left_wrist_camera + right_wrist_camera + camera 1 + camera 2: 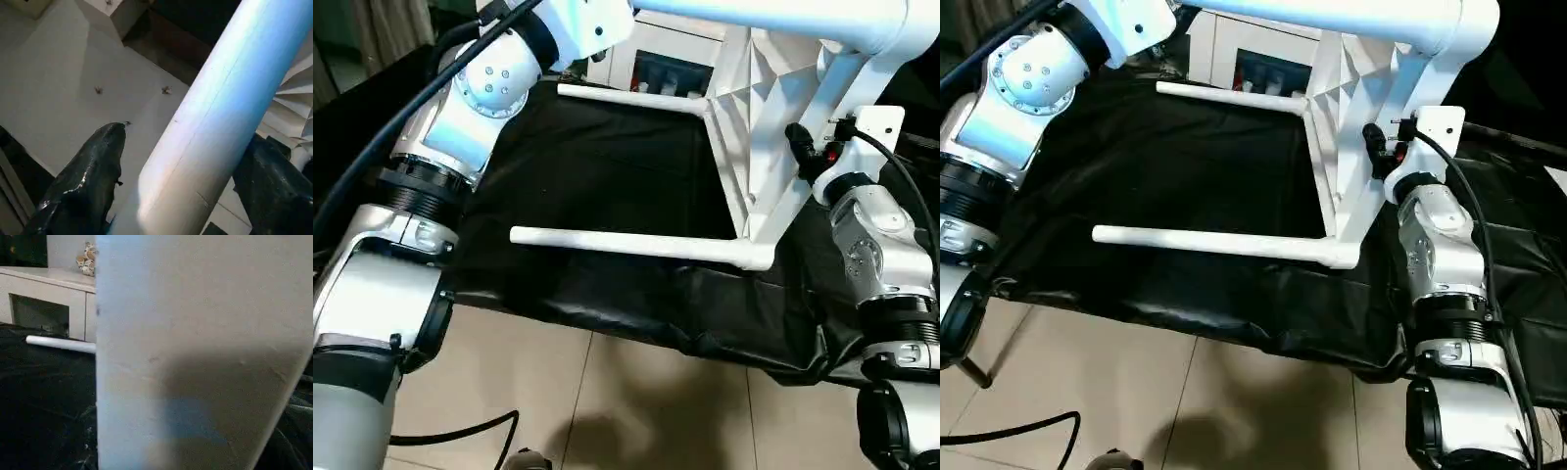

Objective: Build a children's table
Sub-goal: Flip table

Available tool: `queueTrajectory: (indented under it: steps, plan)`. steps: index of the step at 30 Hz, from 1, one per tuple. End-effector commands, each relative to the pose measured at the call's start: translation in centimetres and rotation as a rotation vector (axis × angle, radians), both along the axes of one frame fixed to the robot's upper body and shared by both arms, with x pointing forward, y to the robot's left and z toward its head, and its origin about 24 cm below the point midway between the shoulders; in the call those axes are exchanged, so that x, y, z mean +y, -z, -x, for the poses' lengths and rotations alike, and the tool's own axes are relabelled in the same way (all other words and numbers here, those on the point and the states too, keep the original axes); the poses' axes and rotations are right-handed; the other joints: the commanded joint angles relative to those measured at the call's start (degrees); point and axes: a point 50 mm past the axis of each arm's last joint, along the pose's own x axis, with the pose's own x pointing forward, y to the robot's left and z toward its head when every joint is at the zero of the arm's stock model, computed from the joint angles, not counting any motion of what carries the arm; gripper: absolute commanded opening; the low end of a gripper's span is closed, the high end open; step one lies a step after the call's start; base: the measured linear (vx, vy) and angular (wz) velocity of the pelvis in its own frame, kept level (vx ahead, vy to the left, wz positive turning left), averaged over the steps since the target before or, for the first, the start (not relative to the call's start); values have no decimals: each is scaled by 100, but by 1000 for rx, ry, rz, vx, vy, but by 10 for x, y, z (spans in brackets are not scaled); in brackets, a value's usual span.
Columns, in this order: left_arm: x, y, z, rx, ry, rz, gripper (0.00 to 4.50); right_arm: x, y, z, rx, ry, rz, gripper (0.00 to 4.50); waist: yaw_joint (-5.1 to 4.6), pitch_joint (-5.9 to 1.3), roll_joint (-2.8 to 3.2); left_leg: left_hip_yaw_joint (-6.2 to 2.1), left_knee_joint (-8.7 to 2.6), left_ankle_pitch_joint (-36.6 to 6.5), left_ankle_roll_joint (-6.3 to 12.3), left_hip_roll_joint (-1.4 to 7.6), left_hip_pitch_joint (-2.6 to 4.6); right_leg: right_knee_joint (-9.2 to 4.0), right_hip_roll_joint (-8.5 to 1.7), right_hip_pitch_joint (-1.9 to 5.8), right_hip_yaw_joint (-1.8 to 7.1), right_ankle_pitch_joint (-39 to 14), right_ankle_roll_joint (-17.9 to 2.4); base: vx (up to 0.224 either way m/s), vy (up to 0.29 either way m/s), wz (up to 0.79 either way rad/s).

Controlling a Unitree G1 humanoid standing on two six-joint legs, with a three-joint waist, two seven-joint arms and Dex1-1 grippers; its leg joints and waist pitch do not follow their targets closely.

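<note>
The white children's table [756,108] stands on its side on the black work table, ribbed underside facing left. Two legs point left, a near one [636,245] and a far one [626,98]. A third leg [773,18] runs across the top of the head view. In the left wrist view that leg [215,122] passes between my left gripper's [190,134] black fingers [93,166], with a gap beside one fingertip. My right gripper [803,147] sits at the tabletop's near rim, clamped on it; the white rim [195,357] lies right in front of the right wrist camera.
The black-covered work table [587,176] ends at a front edge near me, with tiled floor [636,401] below. A white cabinet with glass doors [656,64] stands behind. A dark cable [460,431] lies on the floor at the lower left.
</note>
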Motion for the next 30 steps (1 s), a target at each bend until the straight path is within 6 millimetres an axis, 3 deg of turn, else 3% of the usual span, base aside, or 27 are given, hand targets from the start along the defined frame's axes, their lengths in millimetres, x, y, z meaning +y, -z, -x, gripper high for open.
queueTrajectory:
  steps: [1,5,9,11,15,19,22,26,30]
  plan:
    - [-3,0,0,53,47,100,324,1,-49,0,-159,-46,89,186,25,-434,12,-119,-330,-291,-64,221,206,-292,-369,246,207,752,-1250,0,0,0]
    - [1,5,-2,121,53,159,311,-1,-67,0,-196,-85,165,186,71,-442,9,-95,-298,-50,81,200,192,-259,-358,258,215,1008,-1312,0,0,0]
    - [9,5,-4,172,46,242,305,-2,-88,0,-232,-116,250,186,134,-467,5,-74,-244,337,270,165,153,-194,-308,260,214,1629,-1394,0,0,0]
    - [10,5,-4,180,44,254,299,-2,-91,0,-238,-123,264,186,149,-452,22,-69,-252,183,272,176,161,-214,-318,244,213,1428,-1394,0,0,0]
    - [17,9,-7,285,58,474,292,4,-130,1,-309,-160,434,186,154,-432,27,-74,-270,-79,141,197,177,-239,-324,227,205,982,-1410,0,0,0]
    - [18,12,-7,328,70,546,290,5,-142,1,-328,-159,515,186,178,-419,26,-73,-271,-237,102,200,175,-265,-336,218,212,730,-1363,0,0,0]
    - [17,21,-7,446,121,709,286,11,-169,1,-364,-174,628,186,173,-409,17,-78,-270,-325,62,192,149,-275,-337,213,206,550,-1377,0,0,0]
    - [16,34,-5,519,134,800,284,21,-186,-1,-382,-186,741,186,139,-398,56,-112,-293,-627,-73,230,163,-292,-347,181,196,196,-1309,0,0,0]
    - [17,52,-4,601,115,904,280,36,-195,-4,-381,-243,836,186,92,-390,33,-108,-286,-844,-125,218,160,-321,-336,163,200,69,-1260,0,0,0]
